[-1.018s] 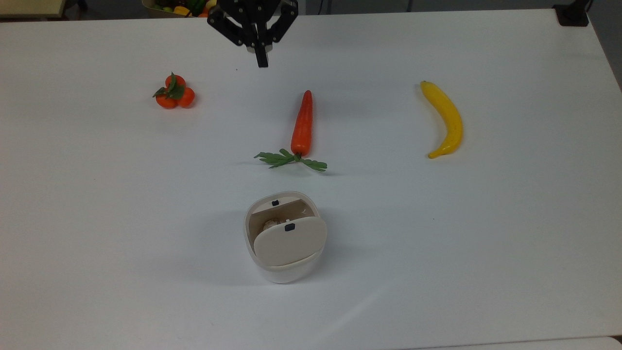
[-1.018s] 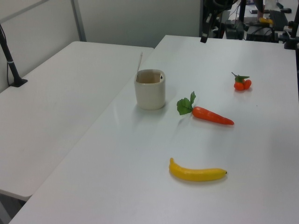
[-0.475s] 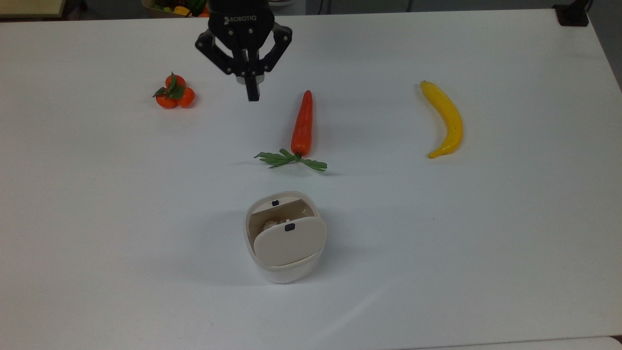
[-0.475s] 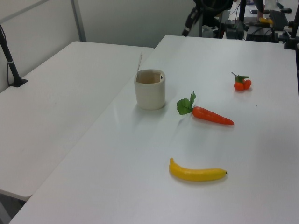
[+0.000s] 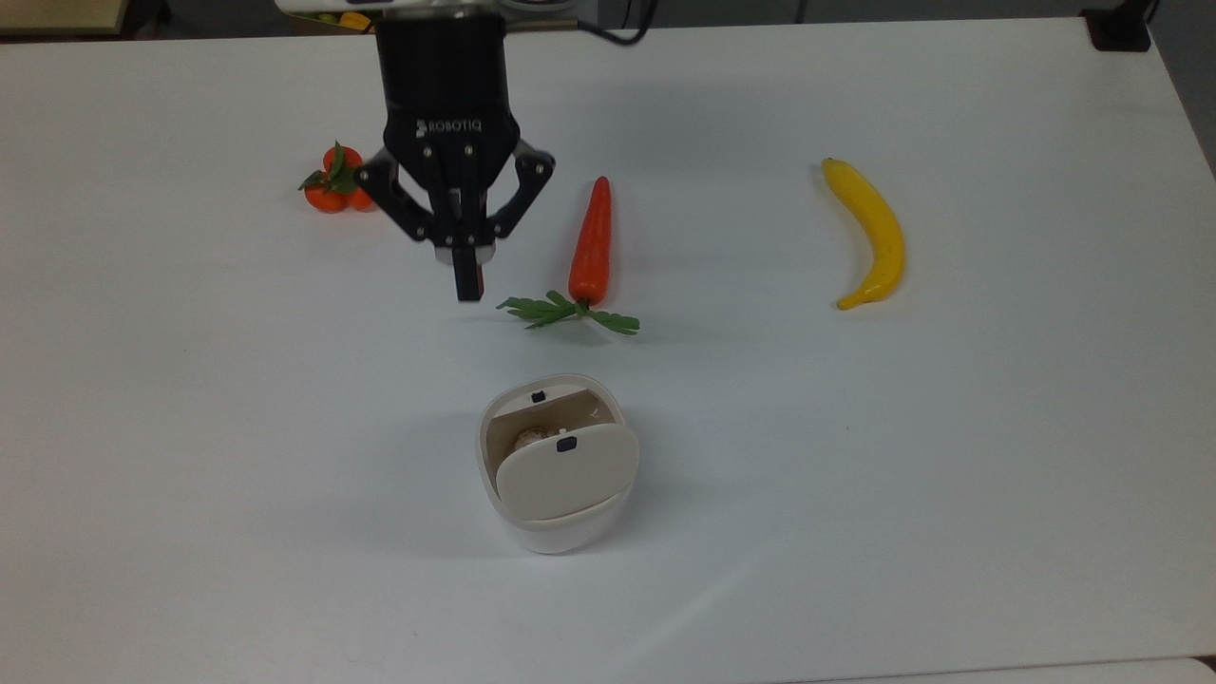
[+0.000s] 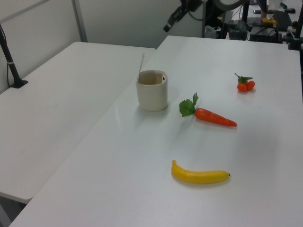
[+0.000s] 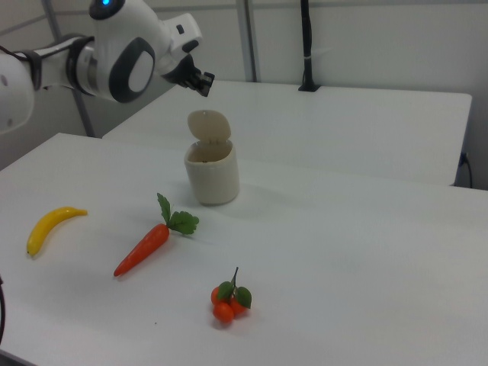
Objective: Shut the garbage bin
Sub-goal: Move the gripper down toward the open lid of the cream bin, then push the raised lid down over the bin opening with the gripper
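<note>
"robotiq" on hand [image 5: 468,285] body, white txt.

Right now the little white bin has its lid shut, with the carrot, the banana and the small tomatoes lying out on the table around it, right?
Not quite: the lid is open. The right view shows it standing up from the back rim of the garbage bin. The rest holds: the carrot, the banana and the small tomatoes do lie out on the table.
</note>
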